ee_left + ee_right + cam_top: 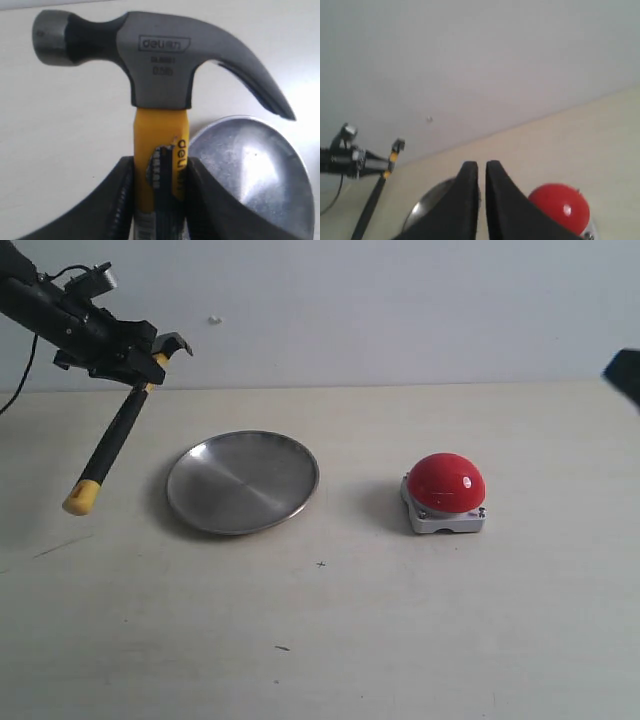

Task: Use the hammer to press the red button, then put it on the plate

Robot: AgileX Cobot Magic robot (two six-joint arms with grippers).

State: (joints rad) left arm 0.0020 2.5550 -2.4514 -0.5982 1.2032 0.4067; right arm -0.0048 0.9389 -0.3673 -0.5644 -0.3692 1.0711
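Observation:
My left gripper (148,360) is raised at the far left, above the table, and is shut on the hammer (112,445) at its yellow neck (159,135). The dark head (150,55) sticks out past the fingers (119,200). The black handle hangs down and to the left, ending in a yellow tip (82,498) left of the plate (243,481). That silver plate lies left of centre. The red button (447,483) sits on its grey base at the right. My right gripper (481,167) is shut on nothing, high up, barely showing at the right edge (625,373).
A pale table (330,640) runs to a light wall behind. From the right wrist view I see the button (559,207), the plate (427,207) and the far left arm with the hammer (372,200).

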